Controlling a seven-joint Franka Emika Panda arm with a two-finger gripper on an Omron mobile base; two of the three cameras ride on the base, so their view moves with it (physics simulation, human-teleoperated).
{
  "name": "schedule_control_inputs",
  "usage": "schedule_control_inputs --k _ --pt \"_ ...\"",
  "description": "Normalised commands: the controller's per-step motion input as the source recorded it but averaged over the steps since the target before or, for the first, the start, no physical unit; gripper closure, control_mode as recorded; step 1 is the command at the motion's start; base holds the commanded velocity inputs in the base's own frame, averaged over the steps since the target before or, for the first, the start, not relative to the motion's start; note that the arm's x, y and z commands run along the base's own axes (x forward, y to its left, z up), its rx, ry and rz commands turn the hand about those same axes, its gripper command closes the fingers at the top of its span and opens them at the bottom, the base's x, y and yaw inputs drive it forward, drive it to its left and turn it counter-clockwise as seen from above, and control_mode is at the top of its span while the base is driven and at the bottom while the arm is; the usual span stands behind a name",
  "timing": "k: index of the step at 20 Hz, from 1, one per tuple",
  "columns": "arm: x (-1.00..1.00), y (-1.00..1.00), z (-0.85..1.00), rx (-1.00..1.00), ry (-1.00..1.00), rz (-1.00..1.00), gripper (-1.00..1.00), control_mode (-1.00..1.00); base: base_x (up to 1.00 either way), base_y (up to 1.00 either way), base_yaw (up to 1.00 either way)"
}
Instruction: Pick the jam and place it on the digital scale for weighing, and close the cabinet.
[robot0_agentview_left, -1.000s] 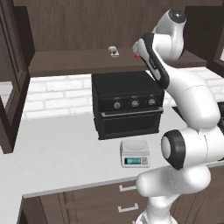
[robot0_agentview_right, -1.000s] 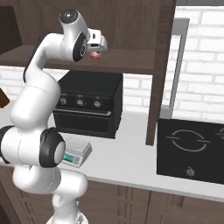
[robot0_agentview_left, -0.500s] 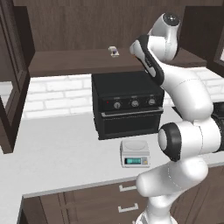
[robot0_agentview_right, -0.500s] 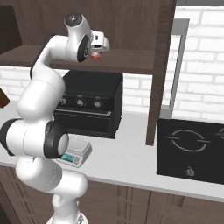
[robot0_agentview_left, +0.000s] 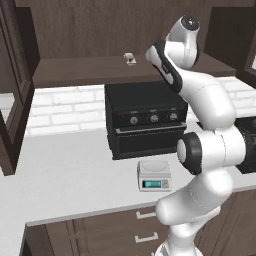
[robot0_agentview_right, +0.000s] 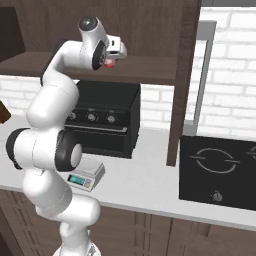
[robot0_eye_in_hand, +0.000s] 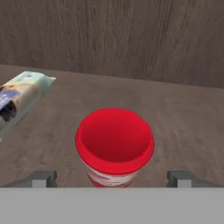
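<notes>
red jam (robot0_eye_in_hand: 114, 146), black oven (robot0_agentview_left: 146, 123), light-grey digital scale (robot0_agentview_left: 155, 175)

Left base view: behind my left side, looking forward and down
Right base view: behind my right side, same way
Shared: my arm, black oven (robot0_agentview_left: 145, 117), digital scale (robot0_agentview_right: 85, 175)
Hand view: close above the jam (robot0_eye_in_hand: 114, 146), facing the wooden shelf (robot0_eye_in_hand: 183, 122)

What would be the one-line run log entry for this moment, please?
phase: reaching | target: small red-lidded jam jar on brown wooden shelf | gripper: open, fingers either side, no contact | light-grey digital scale: unloaded
</notes>
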Motion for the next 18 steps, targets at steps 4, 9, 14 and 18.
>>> schedule_control_inputs --k 4,9,14,18 --pt "0.32 0.0 0.0 0.0 0.0 0.0 -1.0 -1.0 0.0 0.0 0.0" --pt "0.34 0.0 -0.08 0.0 0.0 0.0 -1.0 -1.0 0.0 0.0 0.0" --pt "0.19 0.0 -0.3 0.0 0.0 0.0 1.0 -1.0 0.0 0.0 0.0" --pt "-0.02 0.0 -0.37 0.01 -0.06 0.0 1.0 -1.0 0.0 0.0 0.0"
